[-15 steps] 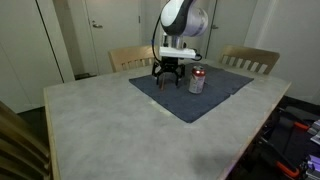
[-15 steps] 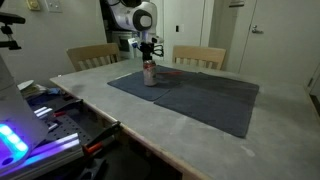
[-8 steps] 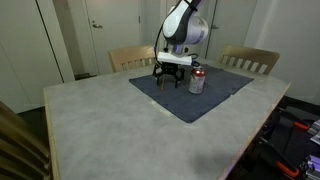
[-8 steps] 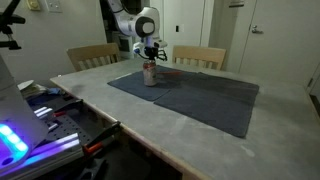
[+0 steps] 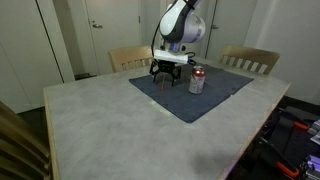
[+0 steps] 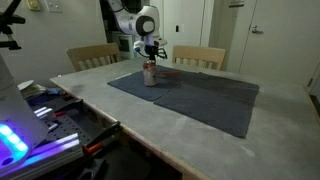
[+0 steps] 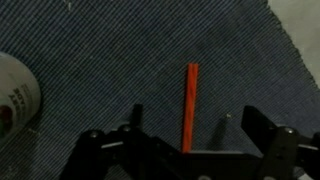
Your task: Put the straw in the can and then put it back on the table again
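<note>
Wrist has lifted slightly and eased away from the can (image 5: 197,81). Jaws spread, straddling the straw (image 7: 189,100), which lies on the blue mat (image 7: 100,50) atop the counter (image 5: 100,120); apparently centred for a clean pinch.

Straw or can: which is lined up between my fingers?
The straw, the thin red-orange stick on the blue mat, centred in the open gripper. The silver can sits off at the wrist view's left edge.

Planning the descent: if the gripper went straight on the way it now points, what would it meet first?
Probably the straw, lying on the blue mat between the fingers of the open gripper; its height above them is unclear.
</note>
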You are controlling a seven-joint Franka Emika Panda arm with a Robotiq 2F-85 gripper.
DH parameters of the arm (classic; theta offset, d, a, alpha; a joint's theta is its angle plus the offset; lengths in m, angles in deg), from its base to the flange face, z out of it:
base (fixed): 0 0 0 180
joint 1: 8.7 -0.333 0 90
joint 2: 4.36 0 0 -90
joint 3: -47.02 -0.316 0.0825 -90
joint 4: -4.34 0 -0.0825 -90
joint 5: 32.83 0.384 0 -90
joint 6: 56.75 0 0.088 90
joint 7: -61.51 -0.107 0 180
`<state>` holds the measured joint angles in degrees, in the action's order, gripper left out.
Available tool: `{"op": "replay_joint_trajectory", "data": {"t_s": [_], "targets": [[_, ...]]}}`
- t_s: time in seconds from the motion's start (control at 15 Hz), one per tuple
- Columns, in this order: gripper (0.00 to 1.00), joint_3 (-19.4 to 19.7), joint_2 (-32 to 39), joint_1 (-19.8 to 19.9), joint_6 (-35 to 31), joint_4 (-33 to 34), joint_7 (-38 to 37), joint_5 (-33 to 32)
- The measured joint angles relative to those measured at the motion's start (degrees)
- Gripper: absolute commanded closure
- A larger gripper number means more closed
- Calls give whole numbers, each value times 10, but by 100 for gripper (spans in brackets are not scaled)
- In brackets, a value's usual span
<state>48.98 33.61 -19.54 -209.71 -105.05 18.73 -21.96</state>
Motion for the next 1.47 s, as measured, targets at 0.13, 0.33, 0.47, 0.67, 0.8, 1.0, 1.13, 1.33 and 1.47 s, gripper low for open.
{"op": "replay_joint_trajectory", "data": {"t_s": [0.13,0.33,0.47,0.67,0.8,1.0,1.13,1.33,1.47], "targets": [[0,0,0,-3,3,3,0,0],[13,0,2,-7,10,5,0,0],[37,0,3,-9,16,6,0,-1],[58,0,6,-12,26,9,0,-1],[72,0,7,-13,29,10,0,-1],[94,0,9,-14,33,13,0,-1],[100,0,9,-14,37,15,0,-2],[98,0,9,-14,41,15,0,-2],[98,0,9,-14,42,16,0,-3]]}}
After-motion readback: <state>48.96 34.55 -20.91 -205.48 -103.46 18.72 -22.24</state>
